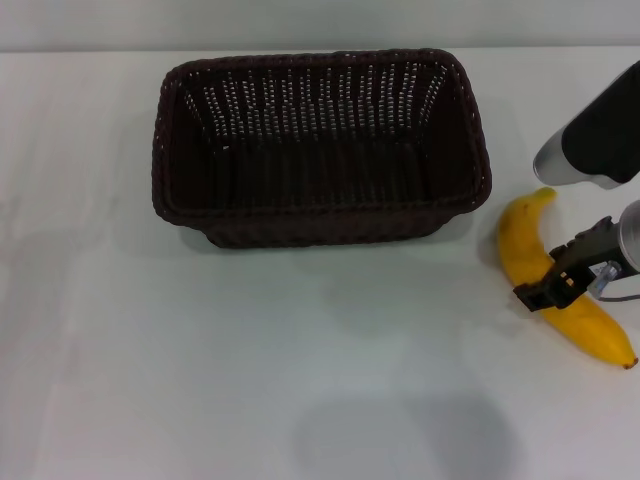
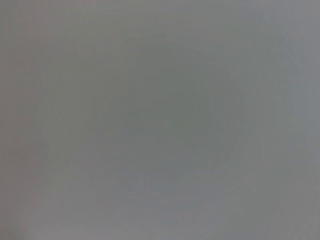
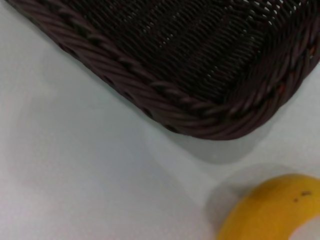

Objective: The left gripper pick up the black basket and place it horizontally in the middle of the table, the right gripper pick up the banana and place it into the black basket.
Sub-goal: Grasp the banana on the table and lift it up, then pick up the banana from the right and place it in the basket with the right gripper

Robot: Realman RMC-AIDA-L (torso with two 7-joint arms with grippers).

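The black basket (image 1: 320,212) stands upright and empty, lengthwise across the far middle of the white table (image 1: 200,350). The yellow banana (image 1: 520,248) lies on the table just right of the basket, curving toward the near right. My right gripper (image 1: 548,284) comes in from the right edge and sits down at the banana's middle, its black end lying across the fruit. The right wrist view shows a corner of the basket's rolled rim (image 3: 165,97) and one end of the banana (image 3: 272,212) close by. My left gripper is out of view; the left wrist view shows only plain grey.
The right arm's grey and black forearm (image 1: 600,135) hangs above the table at the right edge, beside the basket's right end. A soft shadow (image 1: 400,435) lies on the near table.
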